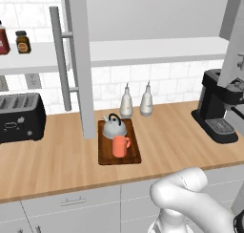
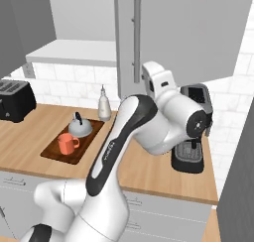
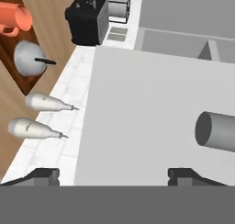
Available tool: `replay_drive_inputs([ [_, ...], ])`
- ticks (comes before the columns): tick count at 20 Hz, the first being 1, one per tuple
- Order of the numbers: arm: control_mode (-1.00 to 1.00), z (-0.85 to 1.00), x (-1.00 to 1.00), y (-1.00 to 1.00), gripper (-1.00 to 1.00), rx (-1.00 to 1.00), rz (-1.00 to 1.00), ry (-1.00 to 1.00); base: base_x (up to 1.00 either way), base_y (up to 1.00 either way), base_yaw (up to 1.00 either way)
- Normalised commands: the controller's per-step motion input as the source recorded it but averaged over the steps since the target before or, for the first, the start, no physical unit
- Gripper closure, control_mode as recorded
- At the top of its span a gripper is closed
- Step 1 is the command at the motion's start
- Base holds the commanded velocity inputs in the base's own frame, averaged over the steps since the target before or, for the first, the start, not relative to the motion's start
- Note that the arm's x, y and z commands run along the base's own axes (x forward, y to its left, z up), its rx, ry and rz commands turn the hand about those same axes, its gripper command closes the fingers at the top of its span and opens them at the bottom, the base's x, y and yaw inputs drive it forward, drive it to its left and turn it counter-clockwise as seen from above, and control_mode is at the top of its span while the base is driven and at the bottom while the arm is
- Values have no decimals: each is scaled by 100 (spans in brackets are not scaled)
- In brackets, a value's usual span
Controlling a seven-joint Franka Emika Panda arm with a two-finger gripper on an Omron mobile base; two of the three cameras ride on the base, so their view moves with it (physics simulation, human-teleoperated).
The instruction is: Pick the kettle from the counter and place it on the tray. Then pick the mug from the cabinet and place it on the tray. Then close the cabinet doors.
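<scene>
With kettle (image 1: 114, 126) and mug (image 1: 120, 145) resting on the tray (image 1: 135, 156), the spread, empty gripper (image 3: 114, 173) is facing a cabinet door (image 3: 137, 117); pushing it shut comes next.

A home kitchen: butcher-block counter (image 1: 57, 160), white tile backsplash (image 1: 167, 81), toaster (image 1: 19, 116), coffee machine (image 1: 217, 108), grey wall cabinet (image 2: 183, 32).

Long light-wood counter (image 1: 57, 155) over white drawers, running wall to wall. On it, from left: black toaster (image 1: 20, 116); dark-brown tray (image 1: 136, 153) near the middle, bearing the kettle (image 1: 114, 127) and the orange mug (image 1: 120, 145) just in front of it; two white bottles (image 1: 136, 101) side by side behind the tray against the tiles; black coffee machine (image 1: 217, 108) at the right end.
</scene>
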Motion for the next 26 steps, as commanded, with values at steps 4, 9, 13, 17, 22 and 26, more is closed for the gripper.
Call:
replay_drive_inputs([
  [4, -100, 0, 74, 20, -100, -2, -10, 0, 0, 0, 0],
  [9, -100, 0, 72, 17, -100, -1, -9, 0, 0, 0, 0],
  [13, -100, 0, 70, 19, -100, -1, -10, 0, 0, 0, 0],
  [17, -100, 0, 70, 16, -100, -1, -11, 0, 0, 0, 0],
  [22, -100, 0, 67, 11, -100, 0, -12, 0, 0, 0, 0],
  [26, -100, 0, 61, 3, -100, 0, -12, 0, 0, 0, 0],
])
